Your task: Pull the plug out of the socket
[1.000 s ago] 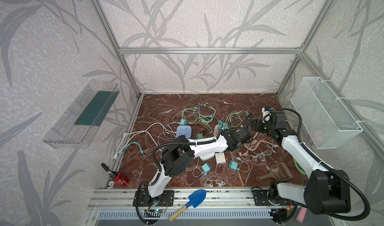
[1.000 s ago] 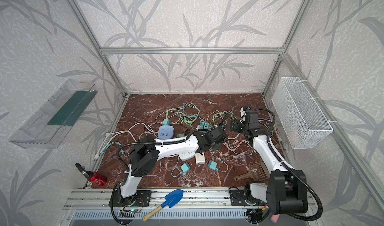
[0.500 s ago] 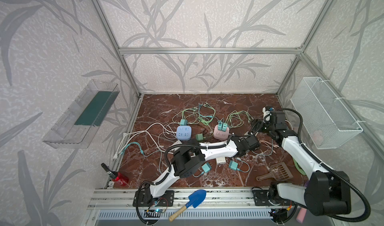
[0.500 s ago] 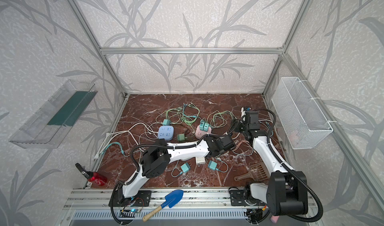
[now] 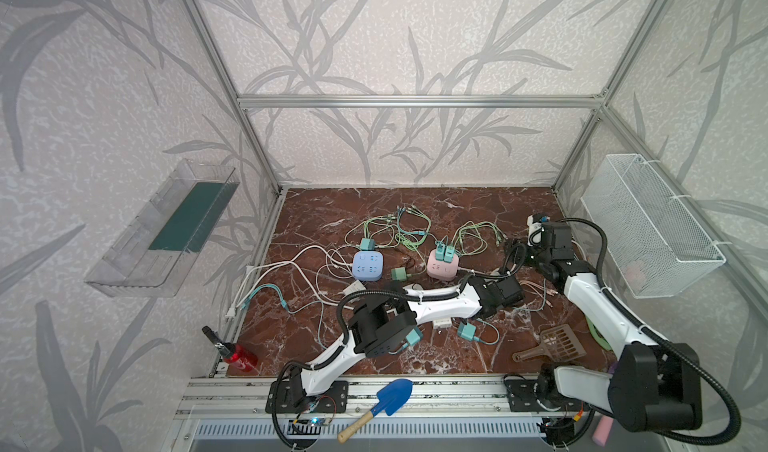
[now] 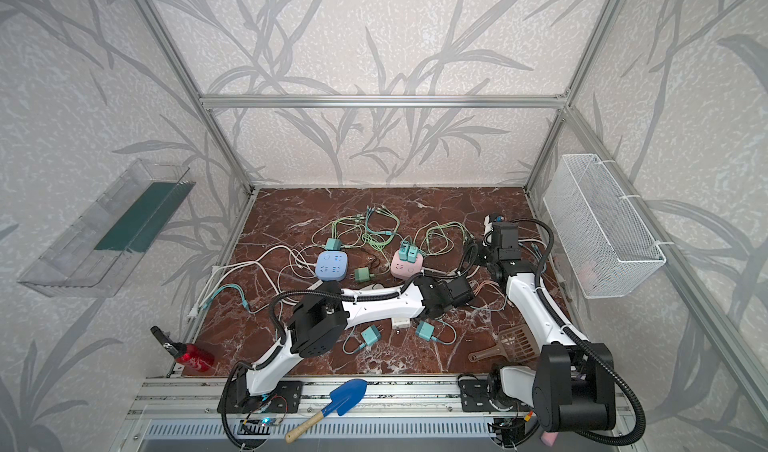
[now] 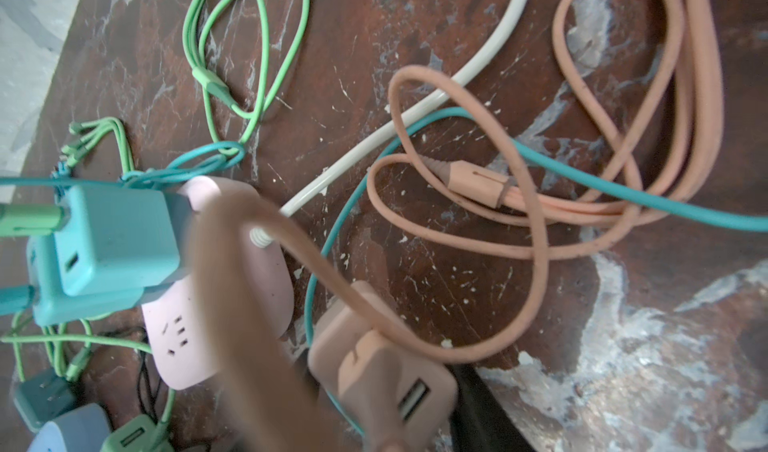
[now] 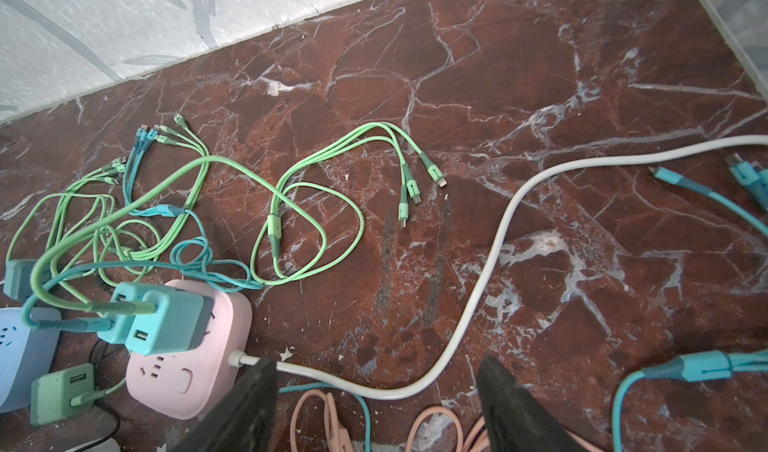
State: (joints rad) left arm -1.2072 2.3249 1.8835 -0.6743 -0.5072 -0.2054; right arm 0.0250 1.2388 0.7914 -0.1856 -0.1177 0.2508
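The pink socket (image 5: 443, 264) lies mid-floor with two teal plugs (image 8: 162, 321) stuck in its top. A peach plug (image 7: 382, 371), out of the socket, shows blurred right at my left gripper (image 5: 515, 294), to the right of the socket. Its peach cable (image 7: 540, 204) loops over the floor. One black finger (image 7: 482, 412) stands well to the side of the plug, so the jaws are apart; the other finger is hidden behind the blurred cable. My right gripper (image 8: 374, 381) is open and empty above the socket's white cord (image 8: 478, 304).
A blue socket (image 5: 367, 265) with a teal plug lies left of the pink one. A green charger (image 5: 400, 273) sits between them. Loose teal plugs (image 5: 467, 330), green cables (image 5: 399, 229), a brown scoop (image 5: 555, 344) and a wire basket (image 5: 648, 225) are around.
My left arm came down a little, still near the pink socket. Its jaws have come apart. The right arm has hardly moved.
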